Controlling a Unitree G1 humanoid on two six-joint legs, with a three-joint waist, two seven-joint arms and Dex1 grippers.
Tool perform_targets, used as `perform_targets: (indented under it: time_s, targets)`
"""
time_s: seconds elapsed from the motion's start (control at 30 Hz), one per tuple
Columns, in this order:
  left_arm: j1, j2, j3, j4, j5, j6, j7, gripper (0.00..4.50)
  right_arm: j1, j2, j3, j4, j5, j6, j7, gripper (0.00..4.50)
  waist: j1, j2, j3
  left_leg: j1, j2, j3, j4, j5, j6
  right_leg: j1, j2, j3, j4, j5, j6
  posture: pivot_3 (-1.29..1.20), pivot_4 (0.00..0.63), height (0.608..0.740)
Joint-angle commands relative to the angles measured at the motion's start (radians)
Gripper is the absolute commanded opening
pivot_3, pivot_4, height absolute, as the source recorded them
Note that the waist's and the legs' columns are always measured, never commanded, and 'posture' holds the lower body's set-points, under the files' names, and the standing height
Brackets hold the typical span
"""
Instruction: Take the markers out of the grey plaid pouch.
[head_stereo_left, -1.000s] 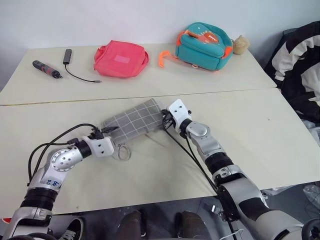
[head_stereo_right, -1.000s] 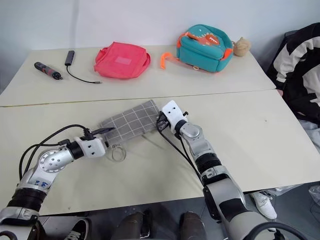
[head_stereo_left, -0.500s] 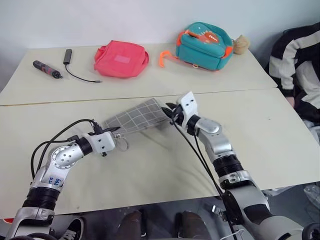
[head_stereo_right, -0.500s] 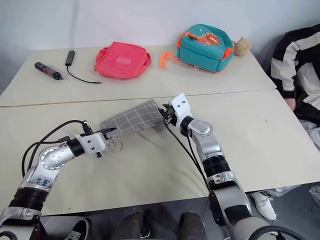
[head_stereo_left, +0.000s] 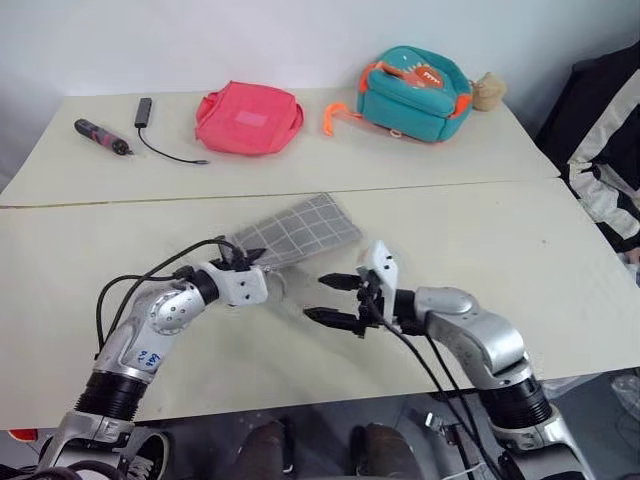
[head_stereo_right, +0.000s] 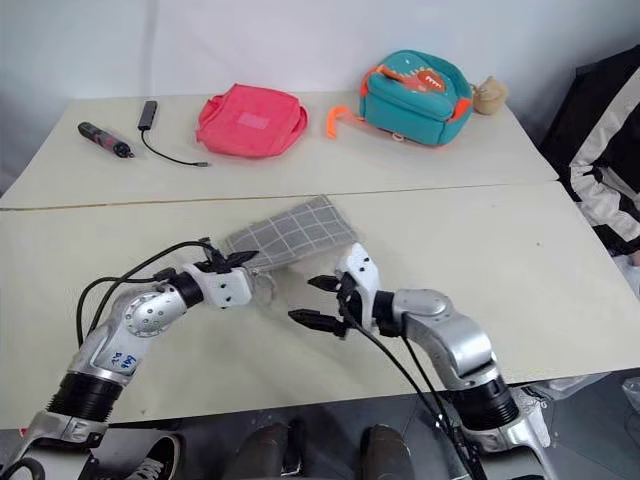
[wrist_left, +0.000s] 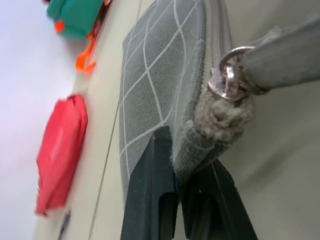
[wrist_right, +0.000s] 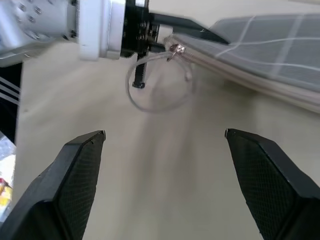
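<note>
Grey plaid fabric pouch (head_stereo_left: 296, 230) is pinched at its corner by left hand (head_stereo_left: 252, 257); right hand (head_stereo_left: 338, 300), spread empty nearby, should go for the zipper ring (wrist_right: 159, 84).

Two cream rectangular tables (head_stereo_left: 560, 260) butted edge to edge, seam running across just beyond both claws. Plain pale blue-white wall (head_stereo_left: 250, 40) behind the far table, well past the claws. Dark grey floor (head_stereo_right: 330, 430) under the near table edge, below the claws. Black-and-white striped fabric (head_stereo_left: 610, 150) off the tables' right end, well to the right claw's right. Light even, soft shadows.
</note>
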Motion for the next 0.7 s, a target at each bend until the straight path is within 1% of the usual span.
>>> perform_targets:
  time_s: [0.03,0.13,0.27,0.43,0.53,0.57,0.6,0.67,0.7]
  targets:
    - [-0.009,-0.001,-0.013,-0.07,0.045,0.015,0.02,0.0,0.0,0.07,0.016,0.021,-0.03,-0.035,-0.079,4.01,0.001,0.0,0.0,0.0,0.0,0.0,0.0,0.0,0.001,0.0,0.0,-0.001,0.0,0.0,0.0,0.0,0.15,0.74]
    - [-0.007,-0.025,-0.009,-0.106,0.035,0.058,0.008,0.0,-0.001,0.089,0.068,0.059,-0.093,-0.08,-0.096,4.01,-0.001,0.0,0.0,-0.001,0.0,0.001,0.0,0.002,0.004,0.0,0.0,-0.003,0.0,0.0,0.0,0.0,0.15,0.74]
    - [-0.012,-0.037,-0.005,-0.136,0.034,0.089,0.004,0.0,-0.014,0.13,0.067,0.085,-0.081,-0.078,-0.103,4.01,-0.002,0.0,0.0,-0.001,0.0,0.001,0.0,0.001,0.005,0.0,0.0,-0.006,-0.001,0.0,0.0,0.0,0.15,0.74]
    - [-0.013,-0.048,-0.017,-0.16,0.034,0.112,-0.002,0.0,-0.067,0.2,0.055,0.153,-0.085,-0.097,-0.127,4.01,-0.005,0.0,0.0,-0.001,0.0,0.001,0.0,0.002,0.005,0.0,0.0,-0.008,0.0,0.0,0.001,0.0,0.15,0.74]
    - [-0.007,-0.052,-0.02,-0.176,0.034,0.123,-0.005,0.0,-0.076,0.218,0.053,0.171,-0.087,-0.098,-0.126,3.44,-0.005,0.0,0.0,-0.001,0.0,0.001,0.0,0.002,0.005,0.0,0.001,-0.008,0.0,0.0,0.001,0.0,0.15,0.74]
    - [-0.005,-0.053,-0.019,-0.18,0.033,0.127,-0.005,0.0,-0.075,0.222,0.048,0.172,-0.085,-0.1,-0.128,3.0,-0.005,0.0,0.0,-0.001,0.0,0.001,0.0,0.002,0.005,0.0,0.001,-0.009,0.0,0.0,0.001,0.0,0.15,0.74]
    - [-0.004,-0.053,-0.018,-0.182,0.033,0.131,-0.005,0.0,-0.074,0.223,0.043,0.173,-0.083,-0.101,-0.128,2.8,-0.005,0.0,0.0,-0.001,0.0,0.001,0.0,0.002,0.005,0.0,0.0,-0.009,0.0,0.0,0.001,0.0,0.15,0.74]
    - [0.0,-0.052,-0.015,-0.188,0.031,0.139,-0.004,0.0,-0.071,0.213,0.039,0.169,-0.084,-0.104,-0.123,2.09,-0.004,0.0,0.0,-0.001,0.0,0.001,0.0,0.001,0.005,0.0,0.0,-0.009,0.0,0.0,0.001,0.0,0.15,0.74]
    - [0.002,-0.051,-0.013,-0.192,0.029,0.144,-0.004,0.0,-0.068,0.205,0.039,0.165,-0.085,-0.103,-0.119,1.82,-0.004,0.0,0.0,-0.001,0.0,0.001,0.0,0.001,0.005,0.0,0.0,-0.01,0.0,0.0,0.001,0.0,0.15,0.74]
